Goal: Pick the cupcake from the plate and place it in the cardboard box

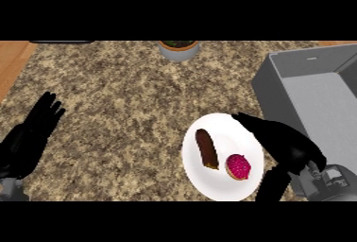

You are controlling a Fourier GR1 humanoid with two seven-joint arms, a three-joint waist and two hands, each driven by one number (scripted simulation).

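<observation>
A white plate [213,182] lies on the speckled counter at lower centre-right. On it sit a cupcake [239,166] with pink-red topping and a long dark brown pastry [207,149] to its left. My right hand [284,144] hovers over the plate's right edge, just right of the cupcake, fingers relaxed and holding nothing. A grey open box [282,75] stands at the right, just beyond that hand. My left hand [31,134] rests open at the left edge, fingers pointing up.
A grey pot with a plant [179,48] stands at the counter's far edge, top centre. Wooden flooring [12,59] shows beyond the counter's left side. A dark object [61,41] lies at the top left.
</observation>
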